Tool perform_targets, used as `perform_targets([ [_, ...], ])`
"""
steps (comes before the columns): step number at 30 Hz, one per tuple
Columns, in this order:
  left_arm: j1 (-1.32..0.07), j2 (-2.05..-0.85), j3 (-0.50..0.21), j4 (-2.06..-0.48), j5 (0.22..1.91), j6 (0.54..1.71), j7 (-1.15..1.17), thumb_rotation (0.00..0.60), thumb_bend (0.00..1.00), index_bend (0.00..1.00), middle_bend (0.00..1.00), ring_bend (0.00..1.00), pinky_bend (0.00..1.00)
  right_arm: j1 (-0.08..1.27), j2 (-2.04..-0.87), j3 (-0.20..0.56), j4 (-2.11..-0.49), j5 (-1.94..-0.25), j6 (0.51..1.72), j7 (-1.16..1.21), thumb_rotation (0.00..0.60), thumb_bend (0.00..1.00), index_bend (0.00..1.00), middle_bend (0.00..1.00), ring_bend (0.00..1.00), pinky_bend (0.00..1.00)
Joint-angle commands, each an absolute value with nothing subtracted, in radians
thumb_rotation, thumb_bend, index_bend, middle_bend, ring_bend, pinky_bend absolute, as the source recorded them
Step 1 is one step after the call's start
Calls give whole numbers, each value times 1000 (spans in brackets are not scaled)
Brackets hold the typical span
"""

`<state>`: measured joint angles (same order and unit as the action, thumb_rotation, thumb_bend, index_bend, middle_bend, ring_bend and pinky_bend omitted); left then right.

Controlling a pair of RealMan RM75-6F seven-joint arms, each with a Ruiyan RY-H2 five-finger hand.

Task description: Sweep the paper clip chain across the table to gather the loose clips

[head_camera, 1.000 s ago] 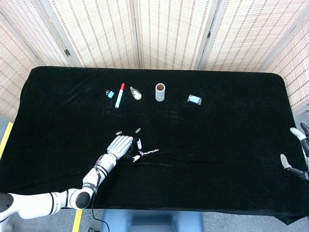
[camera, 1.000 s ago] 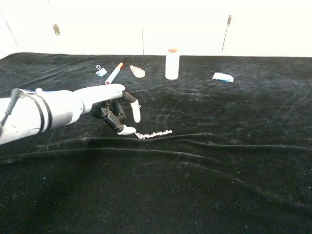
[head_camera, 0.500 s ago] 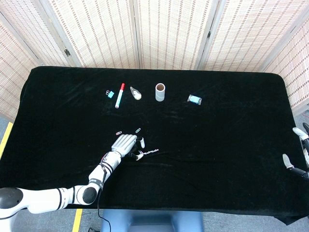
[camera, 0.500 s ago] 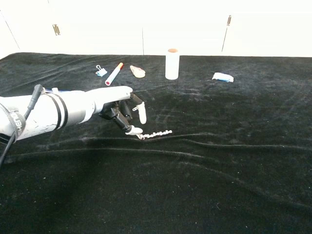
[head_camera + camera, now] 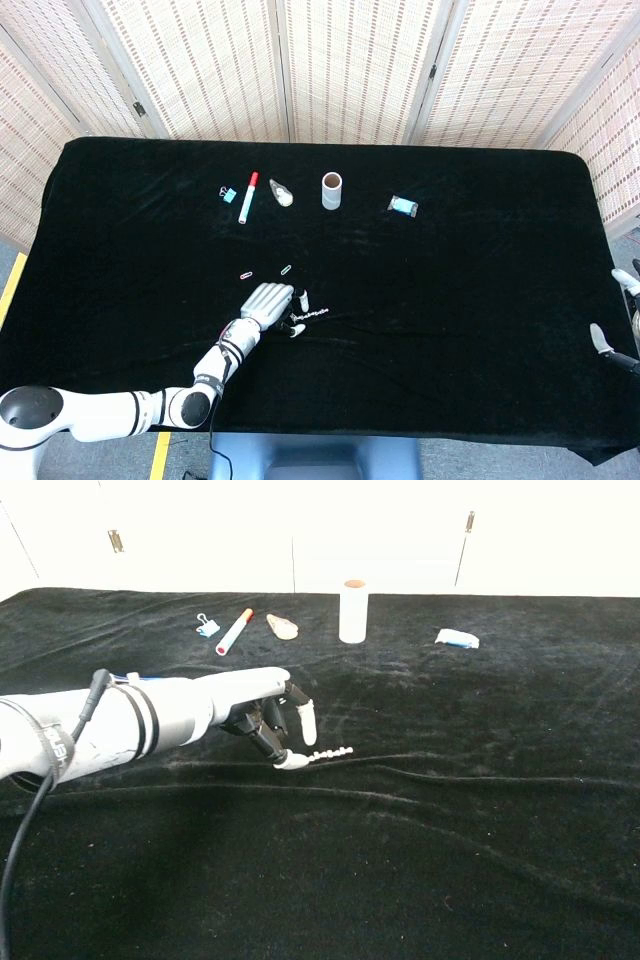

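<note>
Woven folding screens back a desk point(image 5: 120, 250) draped in black cloth.

Far row, left to right: blue binder clip point(image 5: 227, 192); red-capped marker point(image 5: 247, 197); small pale object point(image 5: 282, 192), kind unclear; upright cardboard tube point(image 5: 332, 190); small blue packet point(image 5: 403, 206).

Near left: left hand point(image 5: 268, 304), palm down, fingers curled, thumb and fingertip point(image 5: 291, 761) apart on either side of the left end of the paper clip chain point(image 5: 325, 754). That end is not yet gripped.

Chain: lies straight on the cloth, running right from the hand, along a shallow fold.

Loose clips: pink clip point(image 5: 245, 274) and pale clip point(image 5: 287, 270), just beyond the hand on its far side, well short of the far row.

Far right edge: right hand point(image 5: 622, 325), only partly in frame, fingers apart, holding nothing.

Handling note, as judgement: once the left end is gripped, keep it low against the cloth so the chain drags flat; sweep it toward the far side past both clips; move slowly, since the fold may snag links.
</note>
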<state>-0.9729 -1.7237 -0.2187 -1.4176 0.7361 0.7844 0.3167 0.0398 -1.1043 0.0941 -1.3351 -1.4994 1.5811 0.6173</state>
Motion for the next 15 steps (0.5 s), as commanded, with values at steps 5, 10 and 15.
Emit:
perform_targets([
  [5, -993, -1765, -216, -1353, 735, 757, 307, 600, 342, 466, 962, 1000, 1000, 30, -1104, 97, -1326, -1493, 1583, 630, 600, 411, 115, 0, 0, 0],
  [10, -1005, -1781, -219, -1322, 735, 736, 298, 600, 342, 466, 962, 1000, 1000, 22, -1104, 100, -1319, -1485, 1583, 638, 600, 411, 116, 0, 0, 0],
  [15, -1012, -1795, -218, -1291, 732, 722, 291, 600, 342, 466, 962, 1000, 1000, 14, -1104, 103, -1313, -1483, 1588, 646, 600, 411, 116, 0, 0, 0],
])
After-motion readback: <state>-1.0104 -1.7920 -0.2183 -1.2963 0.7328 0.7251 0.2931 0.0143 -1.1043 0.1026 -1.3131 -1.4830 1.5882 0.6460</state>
